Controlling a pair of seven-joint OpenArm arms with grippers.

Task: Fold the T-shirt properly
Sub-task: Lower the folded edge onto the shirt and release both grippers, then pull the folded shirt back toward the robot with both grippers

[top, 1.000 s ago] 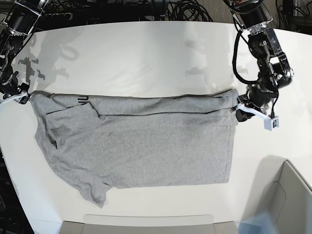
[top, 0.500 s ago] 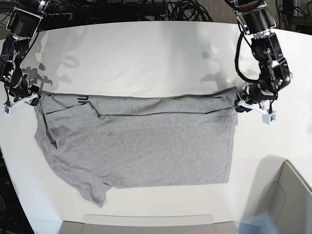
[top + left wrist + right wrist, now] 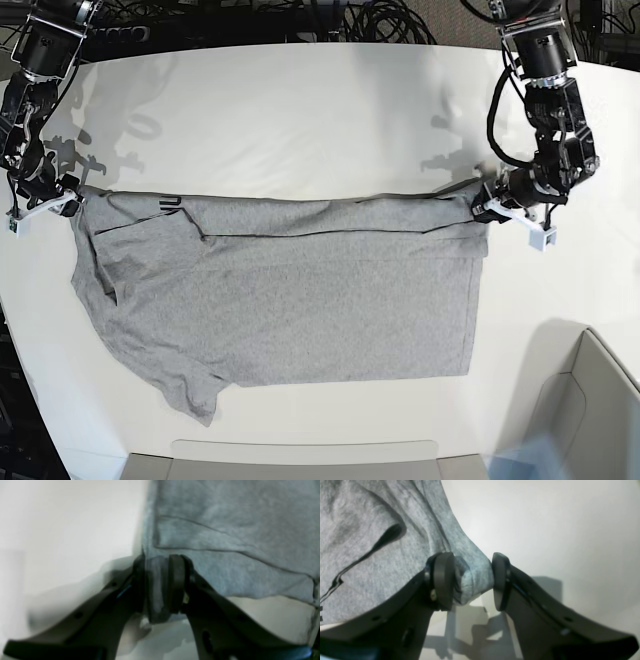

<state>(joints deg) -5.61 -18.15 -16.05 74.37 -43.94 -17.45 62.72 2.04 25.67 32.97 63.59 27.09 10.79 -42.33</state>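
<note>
The heather-grey T-shirt (image 3: 300, 290) lies flat on the white table (image 3: 300, 110). Its far strip is folded over, showing a bit of dark lettering (image 3: 170, 204). My left gripper (image 3: 483, 208) is at the shirt's far right corner. In the left wrist view the left gripper (image 3: 157, 585) is slightly open, with a fold of T-shirt (image 3: 225, 530) in the gap. My right gripper (image 3: 62, 205) is at the far left corner. In the right wrist view the right gripper (image 3: 472, 580) is partly open around a soft bunch of T-shirt (image 3: 370, 555).
A grey bin (image 3: 590, 410) stands at the near right corner. A flat grey tray (image 3: 300, 460) lies along the front edge. Dark cables (image 3: 380, 20) run behind the table's far edge.
The left gripper's jaws have spread and it has shifted toward the far edge at the shirt's corner. The right gripper has slid a little inward along the shirt's left corner.
</note>
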